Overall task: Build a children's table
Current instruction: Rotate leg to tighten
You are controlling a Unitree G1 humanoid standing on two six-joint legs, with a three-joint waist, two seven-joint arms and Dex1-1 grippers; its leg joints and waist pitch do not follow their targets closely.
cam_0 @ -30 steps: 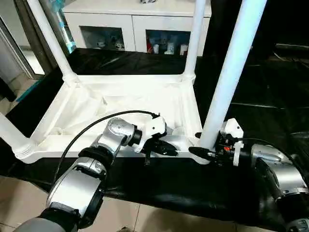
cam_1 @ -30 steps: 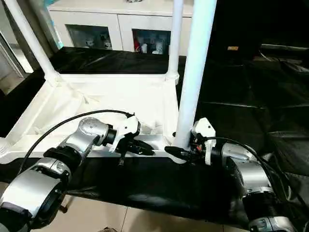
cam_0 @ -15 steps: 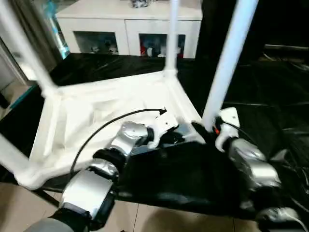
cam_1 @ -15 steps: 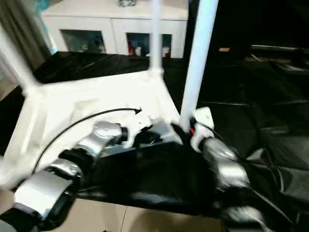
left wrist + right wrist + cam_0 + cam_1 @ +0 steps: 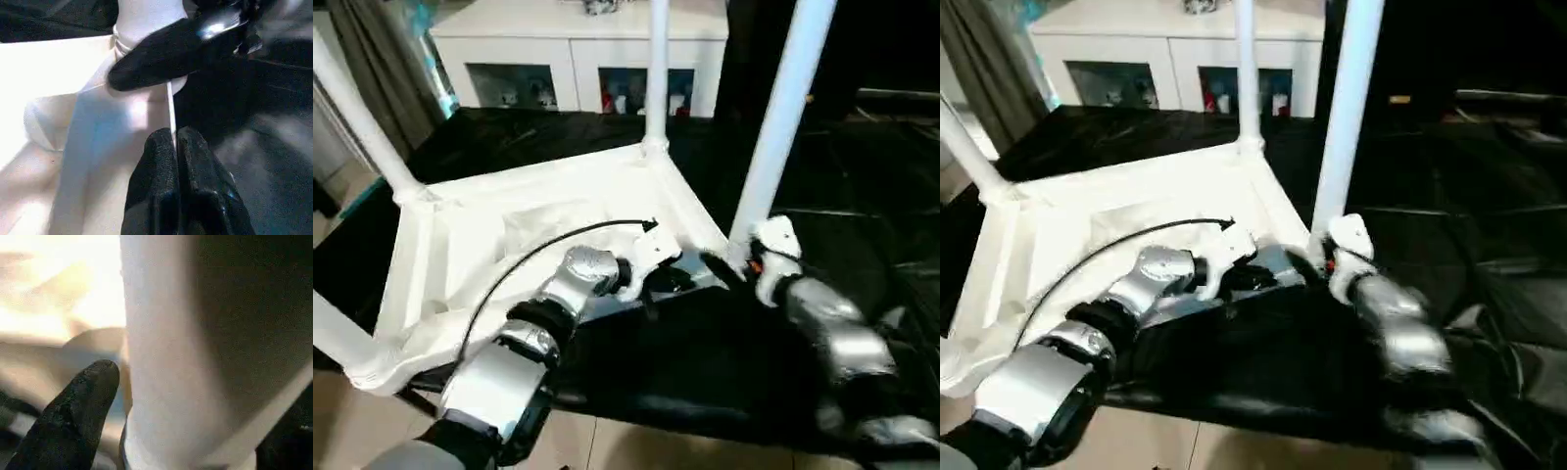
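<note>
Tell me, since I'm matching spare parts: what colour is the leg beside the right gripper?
White, seen best in the left eye view: the leg.

"What lay around my work besides the job itself?"

"A large table under a black sheet (image 5: 822,196), creased and glossy, spread across most of what I saw. Behind it stood a white cabinet (image 5: 578,44) with glass doors, small items on its shelves too blurred to name."

"Anything else?"

"A grey curtain (image 5: 386,59) hung beside the cabinet, with something teal (image 5: 438,73) next to it. Beige floor tiles (image 5: 607,446) showed below the sheet's near edge."
</note>
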